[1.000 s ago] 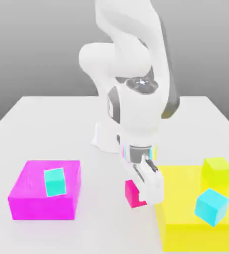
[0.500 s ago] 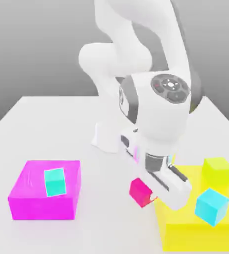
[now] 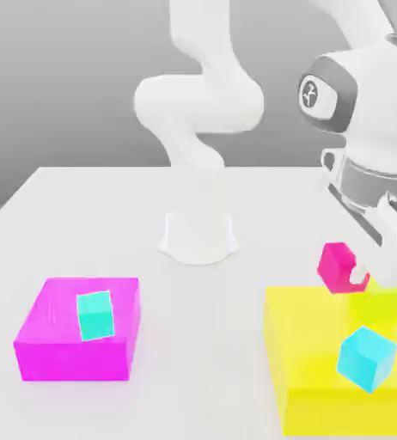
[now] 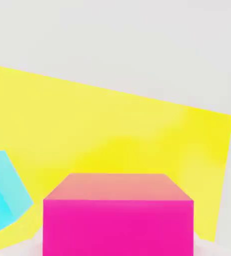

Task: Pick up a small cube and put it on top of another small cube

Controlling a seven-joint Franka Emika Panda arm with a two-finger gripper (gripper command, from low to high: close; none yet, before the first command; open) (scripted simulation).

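Gripping the small pink cube (image 3: 334,265), fingers (image 3: 375,230) clamped tight, held in air above the yellow block (image 3: 309,361); lime cube (image 3: 375,302) just below, cyan cube (image 3: 366,358) nearby.

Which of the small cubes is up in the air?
The pink cube, held in the gripper above the yellow block. Both cyan cubes rest on blocks.

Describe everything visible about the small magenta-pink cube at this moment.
The small magenta-pink cube has plain glossy faces and no markings. It hangs in the air, tilted, clamped in the shut gripper, and touches no surface. In the exterior view it sits above the large yellow block, just over the small yellow-green cube. The hand view shows its top face paler than its front.
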